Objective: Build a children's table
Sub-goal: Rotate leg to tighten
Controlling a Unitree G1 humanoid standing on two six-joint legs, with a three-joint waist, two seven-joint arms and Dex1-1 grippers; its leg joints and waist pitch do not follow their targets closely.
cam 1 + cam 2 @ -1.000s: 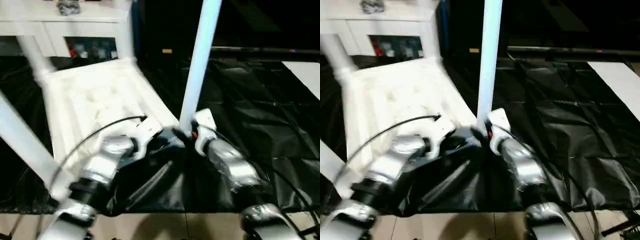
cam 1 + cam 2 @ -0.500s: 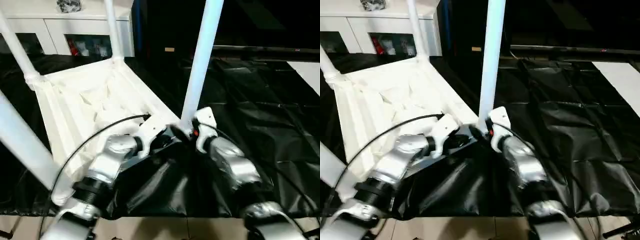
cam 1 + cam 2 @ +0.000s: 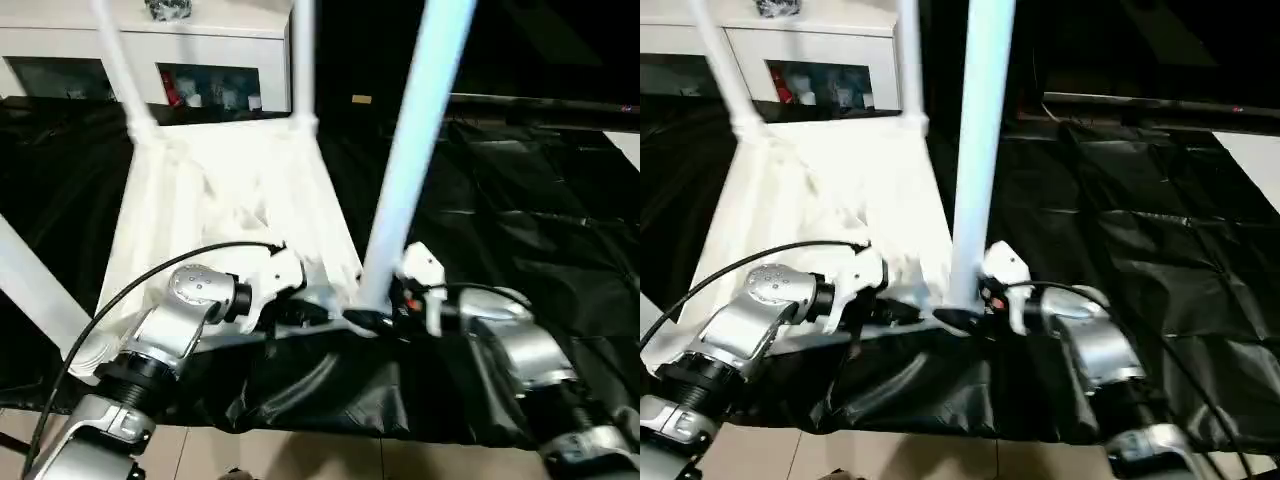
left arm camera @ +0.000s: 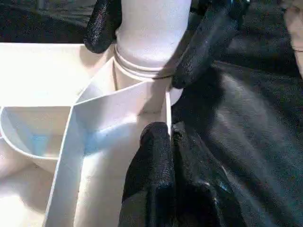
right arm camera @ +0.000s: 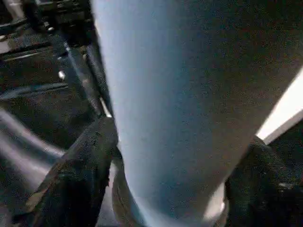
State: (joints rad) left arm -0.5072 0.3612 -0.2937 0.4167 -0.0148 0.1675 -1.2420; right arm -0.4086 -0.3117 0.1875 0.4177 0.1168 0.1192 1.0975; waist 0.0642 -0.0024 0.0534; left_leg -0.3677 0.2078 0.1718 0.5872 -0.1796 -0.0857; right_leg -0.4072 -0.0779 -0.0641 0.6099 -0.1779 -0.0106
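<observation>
The children's table lies upside down on a black sheet, its white ribbed underside [image 3: 230, 200] facing up. A white leg [image 3: 415, 160] stands upright in the near right corner socket. My right gripper [image 3: 385, 315] is shut on this leg's base, one black finger [image 4: 208, 38] on each side of the leg [image 4: 151, 33] just above the socket. My left gripper [image 4: 168, 137] is shut on the thin rim wall [image 4: 156, 94] right beside that socket. Three other legs stand in the remaining corners: two at the back [image 3: 120, 60] [image 3: 303, 55] and one near left [image 3: 30, 290].
The black sheet [image 3: 520, 220] spreads wide to the right of the table. A white cabinet [image 3: 220, 40] stands behind the table's far edge. A black cable [image 3: 150, 280] arcs over my left forearm. Tan floor [image 3: 330, 465] shows at the near edge of the sheet.
The whole picture has shifted with my head. Both grippers stay at the near right corner: left on the rim, right at the leg's base. My right forearm now lies lower and more sideways.
</observation>
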